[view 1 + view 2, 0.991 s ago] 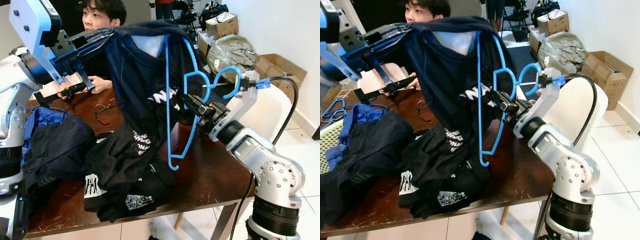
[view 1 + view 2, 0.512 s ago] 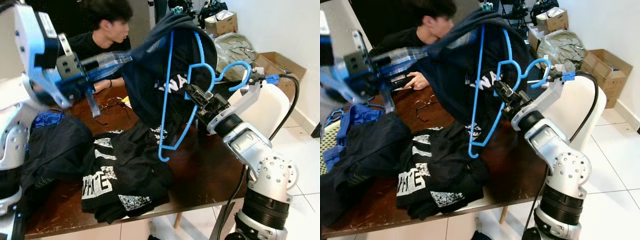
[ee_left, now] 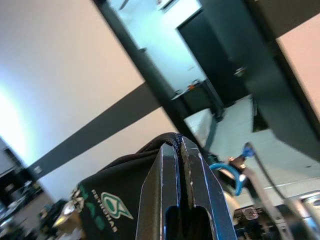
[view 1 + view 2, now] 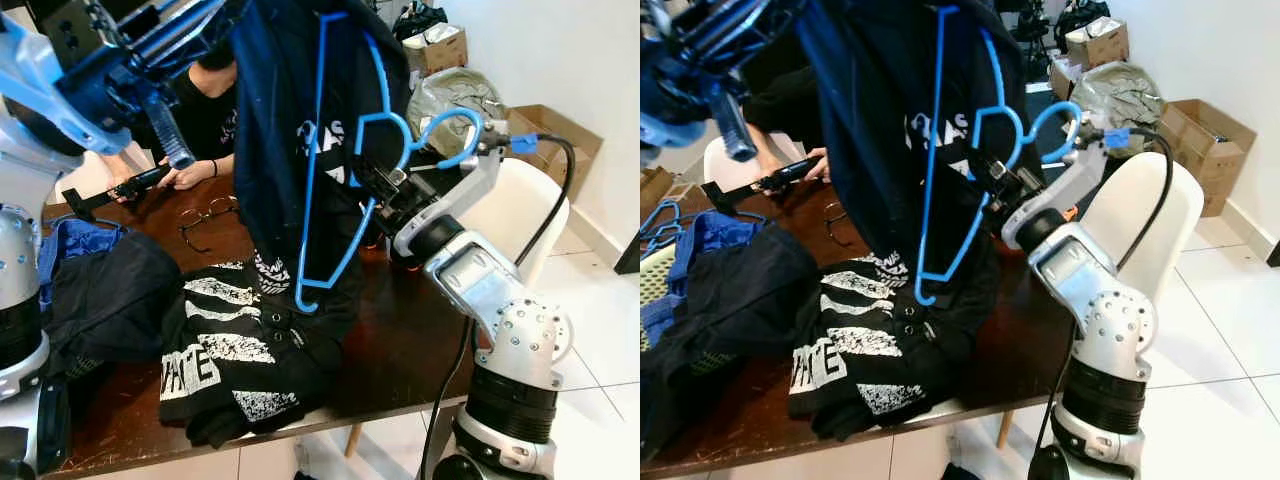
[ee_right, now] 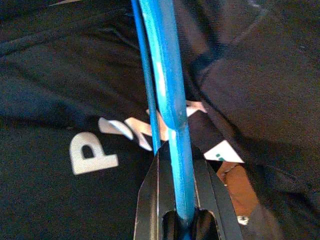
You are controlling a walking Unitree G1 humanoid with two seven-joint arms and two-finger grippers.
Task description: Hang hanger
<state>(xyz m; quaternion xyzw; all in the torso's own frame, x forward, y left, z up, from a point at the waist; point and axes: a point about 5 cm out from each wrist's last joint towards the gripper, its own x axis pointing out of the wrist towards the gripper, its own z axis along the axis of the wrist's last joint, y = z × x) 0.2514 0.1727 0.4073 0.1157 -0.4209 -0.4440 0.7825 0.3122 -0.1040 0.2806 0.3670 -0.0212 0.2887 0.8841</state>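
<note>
Hanger (image 4: 340, 160) above table (image 4: 400, 340) centre; garment (image 4: 275, 120) left of it, clothes pile (image 4: 250, 345) beneath, chair (image 4: 525, 225) right.

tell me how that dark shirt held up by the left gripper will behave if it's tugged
Probably floppy: the dark shirt hangs limp from the left gripper and drapes over the blue hanger. It looks light, thin cloth. It may slide on the hanger's smooth bar, which the right gripper clamps.
</note>
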